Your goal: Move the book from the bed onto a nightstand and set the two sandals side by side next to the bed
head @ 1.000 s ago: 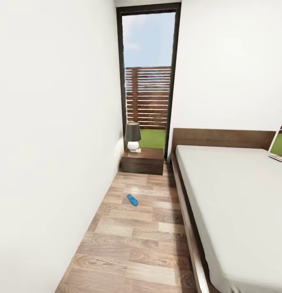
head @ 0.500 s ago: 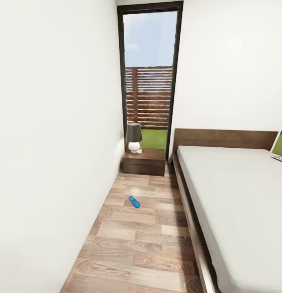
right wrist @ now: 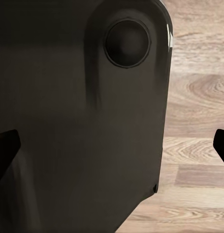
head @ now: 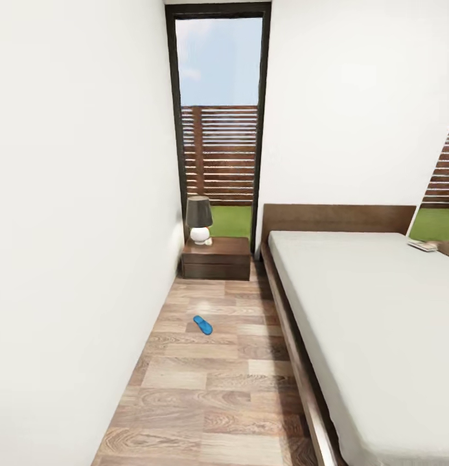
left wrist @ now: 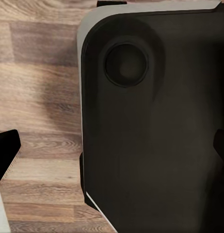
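The head view looks down a narrow strip of wooden floor [head: 211,388] between a white wall [head: 75,226] and the bed [head: 373,323]. The bed, taken as the landmark, has a plain light-grey mattress on a dark wooden frame, with its wide headboard [head: 334,219] against the far wall.

One blue sandal [head: 202,325] lies flat on the floor beside the bed, well apart from the frame and roughly midway between it and the white wall. It lies at a slant to the bed's edge.

The nightstand [head: 216,257] stands just beside the head of the bed, in the corner under a tall glass door [head: 219,123] that shows a slatted fence and grass outside. On its tabletop stands a lamp [head: 199,220] with a dark shade and a white round base.

At the far side of the bed, near the headboard, a thin flat thing [head: 422,245] lies at the mattress edge; it is too small to tell whether this is the book.

The left wrist view shows a dark rounded body of the robot [left wrist: 151,121] over the wood floor, with the left pincer's [left wrist: 114,145] dark fingertips [left wrist: 6,148] at opposite borders of the picture, spread wide and holding nothing. The right wrist view shows much the same: the right pincer [right wrist: 114,145] has its fingertips [right wrist: 5,145] set wide apart, holding nothing.
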Tool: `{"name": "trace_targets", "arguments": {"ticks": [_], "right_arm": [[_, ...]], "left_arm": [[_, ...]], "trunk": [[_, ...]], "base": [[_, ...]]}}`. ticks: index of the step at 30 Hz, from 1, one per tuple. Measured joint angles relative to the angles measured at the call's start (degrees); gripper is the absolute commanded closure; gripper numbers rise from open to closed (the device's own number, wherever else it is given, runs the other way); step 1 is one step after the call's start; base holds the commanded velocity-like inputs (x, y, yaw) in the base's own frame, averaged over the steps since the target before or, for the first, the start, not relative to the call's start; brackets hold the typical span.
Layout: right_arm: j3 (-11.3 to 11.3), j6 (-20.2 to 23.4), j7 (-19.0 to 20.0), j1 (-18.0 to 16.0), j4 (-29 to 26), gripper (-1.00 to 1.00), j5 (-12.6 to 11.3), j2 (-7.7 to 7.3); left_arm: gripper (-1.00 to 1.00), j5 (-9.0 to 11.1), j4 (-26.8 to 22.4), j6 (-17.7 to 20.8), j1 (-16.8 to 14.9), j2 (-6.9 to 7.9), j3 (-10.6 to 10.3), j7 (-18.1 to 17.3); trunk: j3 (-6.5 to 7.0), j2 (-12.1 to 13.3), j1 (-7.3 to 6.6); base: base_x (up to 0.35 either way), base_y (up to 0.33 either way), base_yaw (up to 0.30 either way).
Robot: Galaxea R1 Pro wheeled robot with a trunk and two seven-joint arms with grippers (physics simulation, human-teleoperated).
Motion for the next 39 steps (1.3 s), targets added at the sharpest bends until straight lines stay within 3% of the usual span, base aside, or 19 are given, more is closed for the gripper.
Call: {"name": "trace_targets", "arguments": {"ticks": [39], "right_arm": [[0.00, 0.00, -0.07, 0.00, 0.00, -1.00, 0.00, 0.00]], "left_arm": [[-1.00, 0.00, 0.00, 0.00, 0.01, 0.00, 0.00, 0.00]], "trunk": [[0.00, 0.00, 0.00]], "base": [[0.085, 0.001, -0.007]]}}
